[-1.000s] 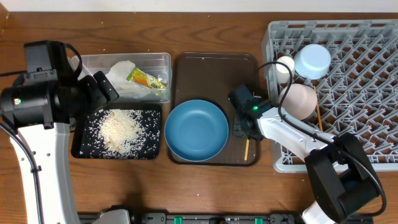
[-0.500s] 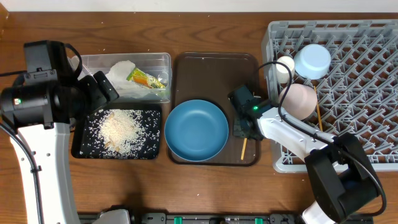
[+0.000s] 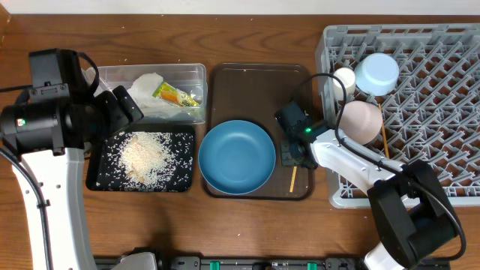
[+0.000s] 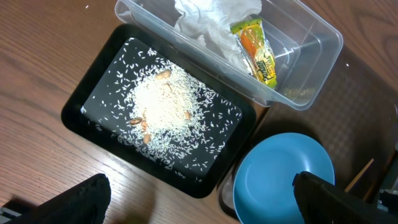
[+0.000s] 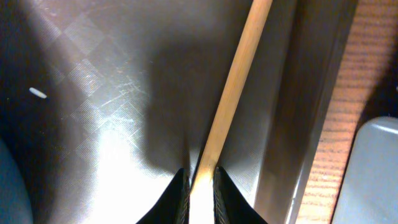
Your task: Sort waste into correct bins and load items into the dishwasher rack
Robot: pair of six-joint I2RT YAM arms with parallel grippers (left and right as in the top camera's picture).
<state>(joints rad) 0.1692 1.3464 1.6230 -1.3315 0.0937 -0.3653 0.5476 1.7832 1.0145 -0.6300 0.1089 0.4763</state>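
Note:
My right gripper [image 5: 201,183] is shut on a wooden chopstick [image 5: 231,96] low over the brown serving tray [image 3: 259,76]; its tip shows in the overhead view [image 3: 293,179]. Another chopstick [image 3: 385,135] lies in the grey rack [image 3: 442,112]. The rack also holds a light-blue bowl [image 3: 376,73], a white bowl [image 3: 358,121] and a cream cup [image 3: 344,78]. The blue plate [image 3: 237,157] sits on the serving tray. The clear tub [image 3: 154,91] holds the napkin [image 4: 214,18] and the wrapper [image 4: 255,48]. The black tray [image 4: 93,102] holds rice [image 4: 165,106]. My left gripper [image 4: 199,199] is open above the black tray's far edge.
The wooden table [image 3: 247,225] runs along the front. The serving tray's raised right rim [image 5: 311,93] lies beside the held chopstick, with the rack's corner [image 5: 376,168] just beyond. One rice grain [image 5: 37,93] lies on the serving tray.
The chopstick's free end has shifted slightly left on the serving tray. The left arm has not moved.

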